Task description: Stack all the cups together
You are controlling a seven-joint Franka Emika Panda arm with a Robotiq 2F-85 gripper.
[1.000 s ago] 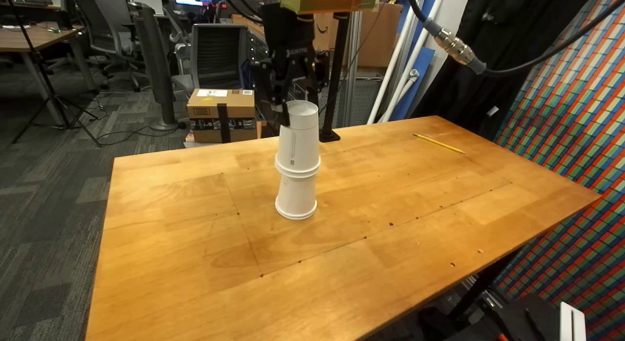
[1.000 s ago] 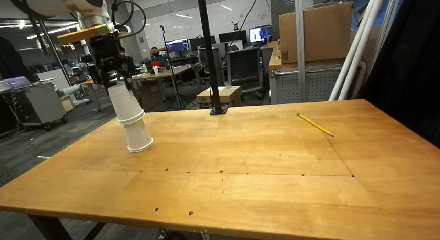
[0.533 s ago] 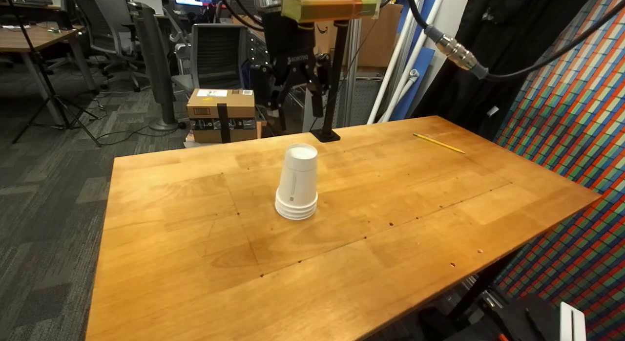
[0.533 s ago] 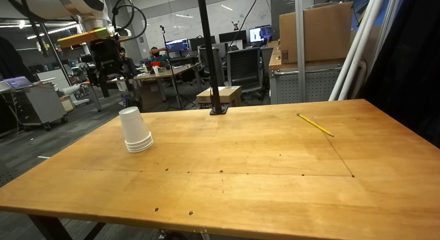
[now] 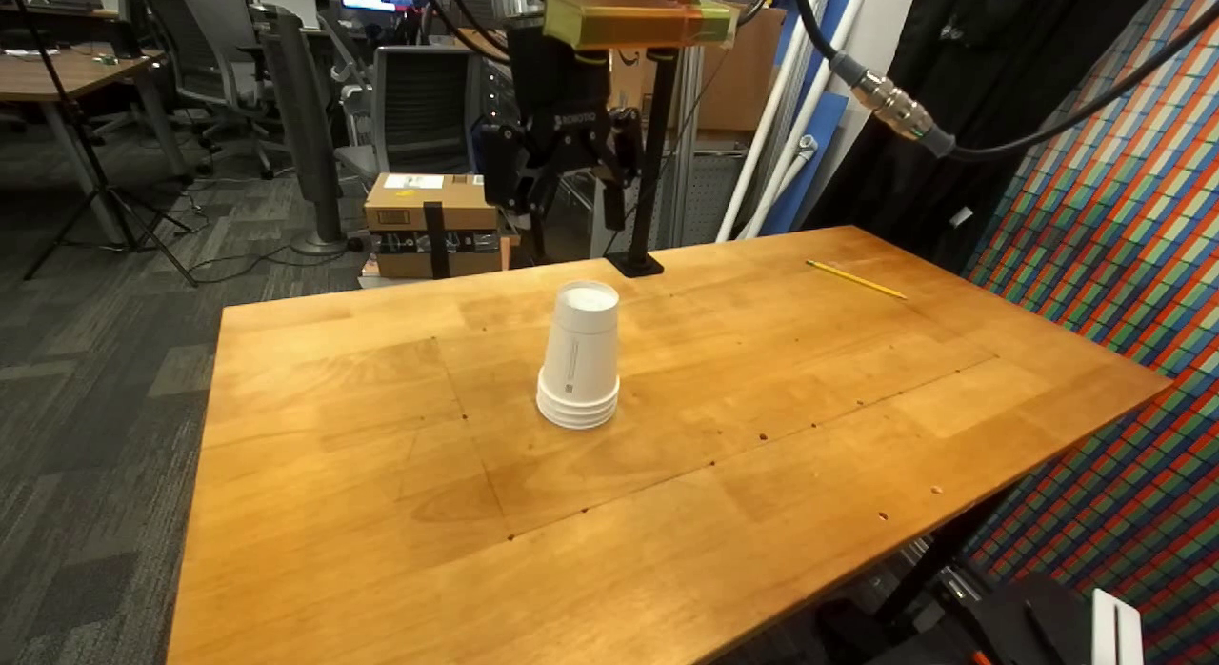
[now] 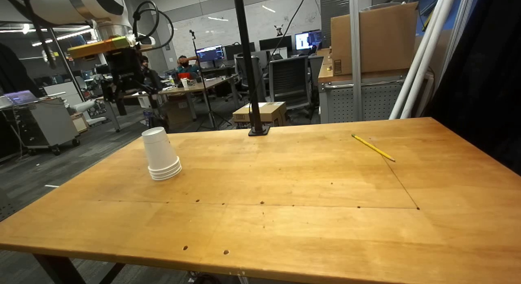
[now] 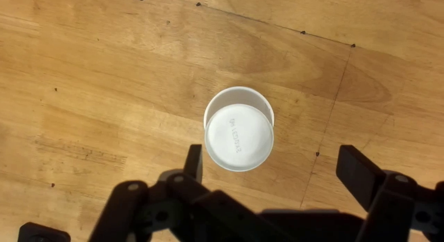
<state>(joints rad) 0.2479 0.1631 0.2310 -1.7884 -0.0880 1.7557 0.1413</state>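
The gripper [image 5: 575, 229] hangs above the level of the cups [image 5: 580, 360], apart from them and pointing down, its two fingers [image 7: 359, 176] spread wide; whether it sits squarely over them is hard to judge. The wrist [image 6: 113, 31] and white arm [image 6: 57, 7] are farther up from the cups.

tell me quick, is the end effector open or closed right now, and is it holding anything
End effector: open, holding nothing, clear of the stacked white cups.

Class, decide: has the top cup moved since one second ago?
Yes, downward: in an exterior view, the top cup now appears below the post base; a second ago it reached well above.
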